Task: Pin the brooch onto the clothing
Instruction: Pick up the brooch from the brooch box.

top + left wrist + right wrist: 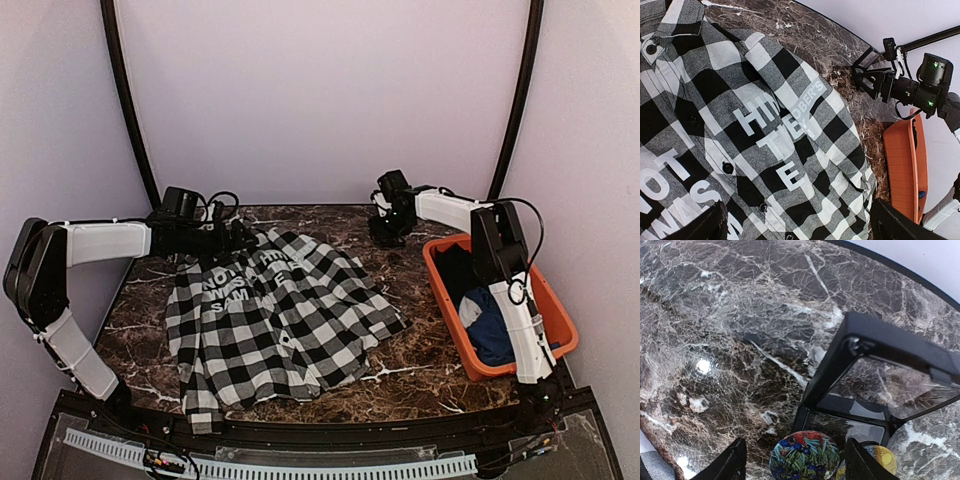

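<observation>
black-and-white checked flannel: the shirt (pixel 280 320) lies rumpled on the marble table (pixel 420 370), left of centre in the top view. white block letters (pixel 775 135) are printed across it. in the left wrist view a row of dark buttons (pixel 728 168) runs from upper left down to bottom centre. in the top view it spreads on a diagonal from the upper left down toward bottom centre. can't tell which end is the collar.

the brooch (pixel 805 457) is a round badge with a red, blue and green leafy print. it sits at the bottom centre of the right wrist view, face up, just in front of an open clear case (pixel 900 344) with a black frame. it's round, so no long axis, and the pin side is hidden. a second round badge (pixel 882 460), yellow-orange, is just beside it on the right.

the right gripper (pixel 385 232) is upper centre-right, jaws apart with the brooch between them. there's a gap on the left side; contact on the right is unclear. the left gripper (pixel 240 238) is over the shirt's upper edge, spread wide, holding nothing.

an orange bin (pixel 452 312) at right holds a dark blue garment (pixel 488 335).
</observation>
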